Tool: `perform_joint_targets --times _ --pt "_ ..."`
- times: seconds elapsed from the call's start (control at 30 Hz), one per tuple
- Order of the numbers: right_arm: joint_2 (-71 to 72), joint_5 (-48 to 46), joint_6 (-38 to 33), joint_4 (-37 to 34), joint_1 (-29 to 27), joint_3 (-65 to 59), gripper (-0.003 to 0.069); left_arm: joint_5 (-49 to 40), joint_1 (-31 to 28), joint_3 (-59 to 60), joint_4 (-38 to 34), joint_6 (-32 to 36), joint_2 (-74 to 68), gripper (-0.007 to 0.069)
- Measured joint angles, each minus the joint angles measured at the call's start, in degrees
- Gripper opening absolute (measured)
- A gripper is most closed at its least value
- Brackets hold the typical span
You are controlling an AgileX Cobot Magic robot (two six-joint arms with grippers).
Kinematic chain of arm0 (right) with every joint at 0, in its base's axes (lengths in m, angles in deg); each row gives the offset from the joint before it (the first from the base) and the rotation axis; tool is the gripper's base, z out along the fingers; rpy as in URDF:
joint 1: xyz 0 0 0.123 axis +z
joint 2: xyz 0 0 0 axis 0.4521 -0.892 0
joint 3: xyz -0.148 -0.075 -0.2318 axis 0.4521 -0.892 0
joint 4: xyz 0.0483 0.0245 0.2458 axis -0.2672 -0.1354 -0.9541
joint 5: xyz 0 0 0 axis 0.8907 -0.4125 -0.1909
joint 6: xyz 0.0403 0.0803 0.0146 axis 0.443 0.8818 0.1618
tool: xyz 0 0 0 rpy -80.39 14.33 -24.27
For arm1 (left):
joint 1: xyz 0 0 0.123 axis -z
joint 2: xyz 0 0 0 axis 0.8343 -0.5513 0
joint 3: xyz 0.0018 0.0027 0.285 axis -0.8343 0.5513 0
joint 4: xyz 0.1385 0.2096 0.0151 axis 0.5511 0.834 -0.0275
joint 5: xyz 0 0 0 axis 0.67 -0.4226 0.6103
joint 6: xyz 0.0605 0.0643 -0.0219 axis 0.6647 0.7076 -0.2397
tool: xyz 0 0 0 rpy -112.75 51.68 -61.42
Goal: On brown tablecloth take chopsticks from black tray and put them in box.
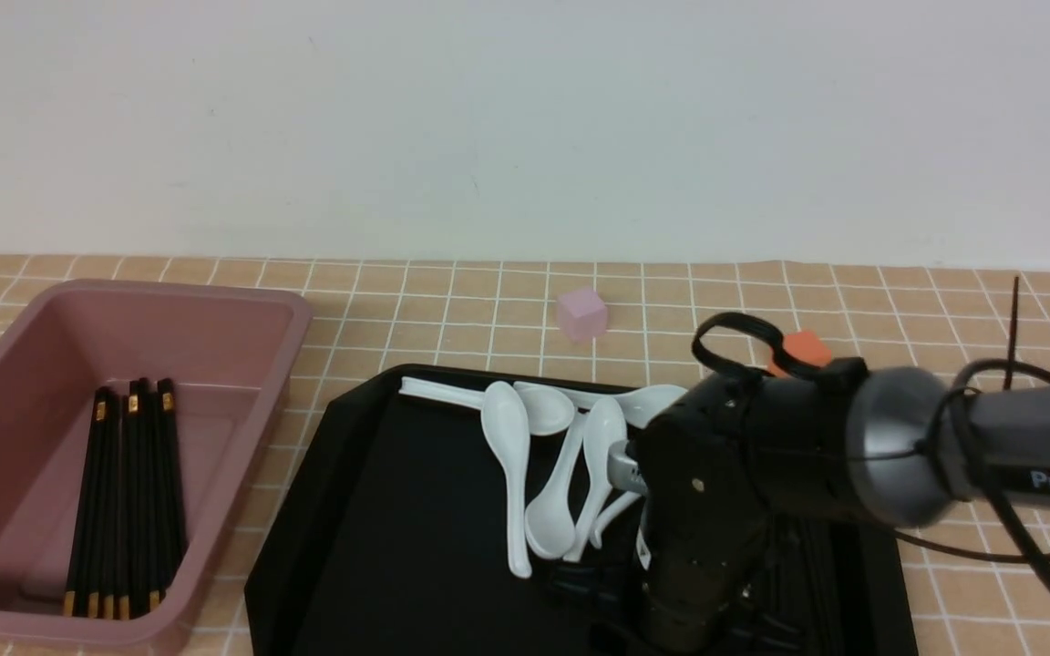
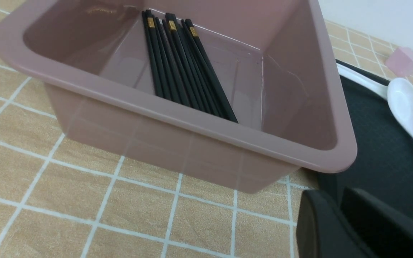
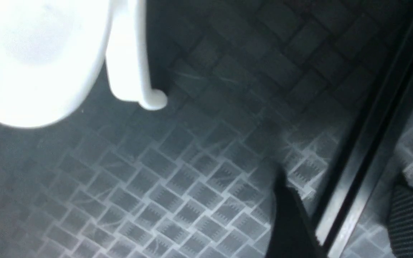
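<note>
Right gripper [image 3: 346, 200]: fingers [image 3: 289, 222] are spread apart, tips down close to the floor of the black tray [image 3: 199, 172]. Nothing is clamped. A pair of chopsticks [image 3: 369, 136] lies flat on the tray and runs lengthwise through the gap between the two fingers. Contact with either pad cannot be confirmed. White spoons [image 3: 31, 61] lie outside the gap, beyond the darker finger and apart from it. In the front view the fingertips are hidden under the right arm [image 1: 853, 456].

Left gripper [image 2: 339, 215]: only two dark finger stubs are shown at the frame edge. Its opening cannot be told, and nothing is seen held. The box [image 2: 177, 118] sits just ahead of those fingers on the brown tablecloth [image 2: 84, 200], one corner next to the tray rim. A chopstick bundle [image 2: 181, 68] is laid side by side on the box floor. A pink cube [image 1: 581, 312] and an orange cube [image 1: 803, 349] are set beyond the tray, well apart from both sets of fingers.
</note>
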Motion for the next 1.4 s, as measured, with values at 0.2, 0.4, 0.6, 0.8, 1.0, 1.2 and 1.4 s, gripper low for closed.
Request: perform_joint_targets --times 0.2,0.4,0.6,0.8,1.0,1.2,1.4 --pt "-0.4 -0.8 0.6 0.5 0.2 0.3 0.0360 0.0 0.0 0.0 0.0 0.0 0.0 0.0111" --pt "-0.5 -1.9 0.6 1.4 0.4 0.3 0.0255 0.0 0.0 0.0 0.0 0.0 0.0 0.0113" --pt "-0.5 -2.4 0.6 2.0 0.4 0.3 0.0114 0.0 0.0 0.0 0.0 0.0 0.0 0.0115" --pt "1.0 -1.7 0.6 2.0 0.5 -0.2 0.0114 0.0 0.0 0.0 0.0 0.0 0.0 0.0125" --pt "6.8 -2.7 0.6 2.0 0.5 -1.1 0.0114 0.0 0.0 0.0 0.0 0.0 0.0 0.0131" --pt "16.3 -2.6 0.6 2.6 0.5 -1.1 0.0114 0.0 0.0 0.0 0.0 0.0 0.0 0.0135" --pt "22.0 5.0 -3.2 1.7 2.0 3.0 0.0114 0.0 0.0 0.0 0.0 0.0 0.0 0.0141"
